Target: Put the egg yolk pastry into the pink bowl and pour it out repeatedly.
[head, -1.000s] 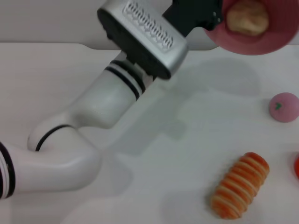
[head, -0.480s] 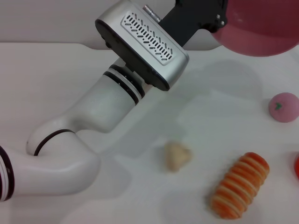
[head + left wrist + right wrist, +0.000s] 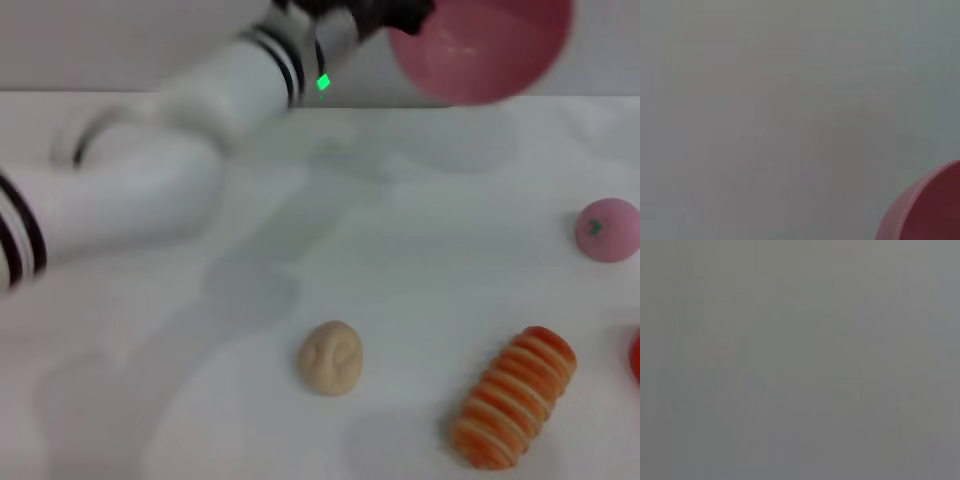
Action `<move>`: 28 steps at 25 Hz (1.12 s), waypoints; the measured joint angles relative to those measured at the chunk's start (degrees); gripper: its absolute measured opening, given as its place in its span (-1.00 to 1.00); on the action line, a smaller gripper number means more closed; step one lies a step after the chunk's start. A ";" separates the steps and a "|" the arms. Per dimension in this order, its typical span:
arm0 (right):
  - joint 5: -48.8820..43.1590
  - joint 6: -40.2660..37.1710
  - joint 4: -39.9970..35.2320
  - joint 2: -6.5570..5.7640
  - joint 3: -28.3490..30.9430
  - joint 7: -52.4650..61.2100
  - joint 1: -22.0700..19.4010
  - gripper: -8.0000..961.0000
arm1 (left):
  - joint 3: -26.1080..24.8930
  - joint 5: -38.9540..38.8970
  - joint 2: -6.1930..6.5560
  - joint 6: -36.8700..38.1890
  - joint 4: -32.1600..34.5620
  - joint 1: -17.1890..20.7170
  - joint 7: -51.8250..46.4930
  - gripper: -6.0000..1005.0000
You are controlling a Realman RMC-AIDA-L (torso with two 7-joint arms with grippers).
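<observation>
Table (image 3: 150, 400): open on left side. Obstacles right of centre: pastry (image 3: 330, 357), striped roll (image 3: 514, 397) beside it, pink ball (image 3: 607, 229) farther back. Bowl (image 3: 480, 45) aloft at rear.

The white table (image 3: 150, 400) bears the egg yolk pastry (image 3: 331, 357), a striped roll (image 3: 514, 397) and a pink ball (image 3: 607, 229).

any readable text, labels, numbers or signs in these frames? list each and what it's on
No readable words, numbers or brand marks in any view.
Small green mark on the pink ball: a shape, not a letter.
Green light on the left arm: an indicator, no text.
Pink bowl, egg yolk pastry and striped roll: no print.
Right wrist view: blank grey.
</observation>
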 joint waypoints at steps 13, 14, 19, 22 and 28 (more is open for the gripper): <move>-24.83 -18.24 -33.58 -1.00 -18.91 30.03 5.08 0.07 | -43.13 0.45 1.87 48.29 -2.98 -7.57 14.34 -0.84; -27.03 -19.10 -33.22 -1.16 -20.64 31.84 6.43 0.07 | -43.13 0.45 1.87 48.29 -2.98 -7.57 14.34 -0.84; -38.93 -24.04 -20.61 0.98 -23.46 35.96 16.13 0.06 | -50.00 0.50 5.79 58.31 -3.20 -5.34 14.47 -0.84; -46.62 -24.69 -8.35 3.23 -23.88 35.89 22.35 0.06 | -50.62 0.52 6.70 60.32 -3.30 -3.71 14.00 -0.83; -49.85 -18.49 12.94 4.15 -29.13 34.67 29.34 0.05 | -50.27 0.51 6.91 61.43 -3.27 -2.03 14.07 -0.83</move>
